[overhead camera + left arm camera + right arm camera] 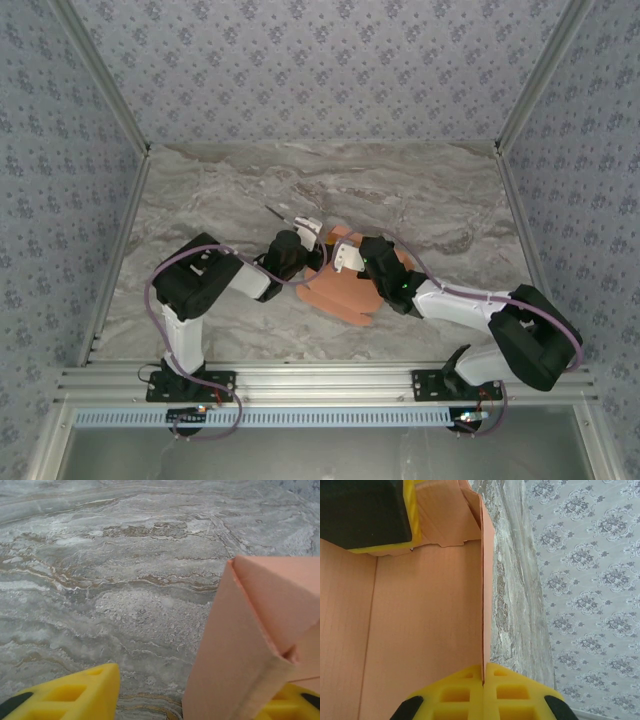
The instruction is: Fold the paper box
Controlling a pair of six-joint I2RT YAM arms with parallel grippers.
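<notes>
Right claw [483, 687] clenched on paper box [425, 620] edge | left claw [197, 692] released, upright box flap between its fingers

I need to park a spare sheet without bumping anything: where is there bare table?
The far table between the back wall and the paper box is bare, as is the near strip between the box and the front rail. Crowded: the middle, where the left hand and right hand meet at the box.
</notes>
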